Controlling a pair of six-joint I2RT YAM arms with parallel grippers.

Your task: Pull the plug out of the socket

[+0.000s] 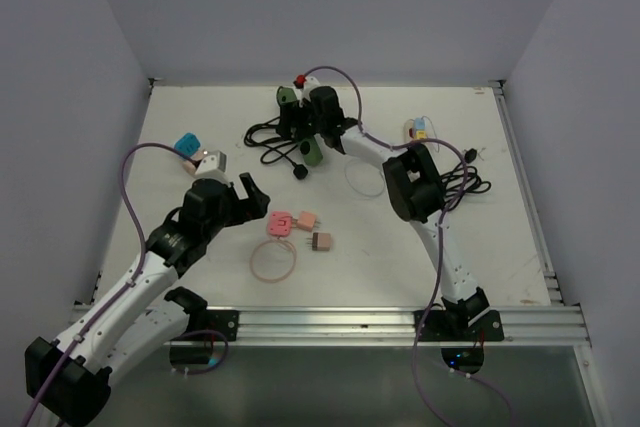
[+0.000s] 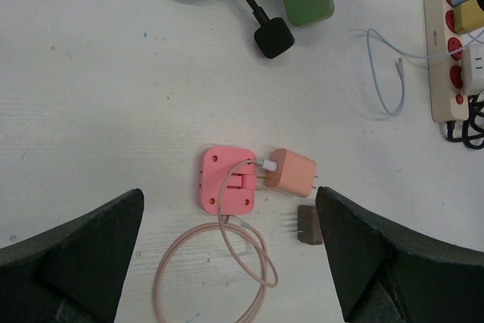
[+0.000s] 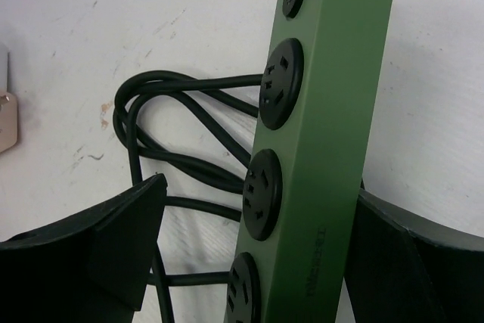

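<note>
**LOT: SOCKET STRIP AND PLUG, WITH SUNDRIES**

1. White painted table (image 1: 200, 137). Matt and scuffed; it carries everything below.
2. Long green plastic socket strip (image 3: 318, 149), upper centre of the top view. A rigid, smooth, square-edged bar with round black sockets; those in view are empty. It is probably light enough to slide or lift when a plug is tugged, so it wants pinning down. The right pincer (image 3: 257, 194) straddles it with jaws spread wide, one finger clear of the strip, gripping nothing.
3. Left pincer (image 2: 228, 198), lower left of the top view. Fully spread and empty, hanging over the pink items.
4. Cream plastic socket strip (image 2: 437, 51), right edge of the left wrist view. Several coloured plugs are seated in it.
5. Thick black rubber cord (image 3: 151, 134), coiled. Pliant and springy.
6. Black moulded plug (image 2: 273, 38), judged to be the task's thing. It lies loose on the table just beside the green strip's end, in no socket. The body looks hard and light. It is best taken across its flat sides, never by the cord.
7. Pink square plastic adapter (image 2: 227, 179), peach charger cube (image 2: 293, 172) touching it, small brown plug (image 2: 308, 225) just beside, and thin pink cable loop (image 2: 181, 262). All are light and easily knocked.
</note>
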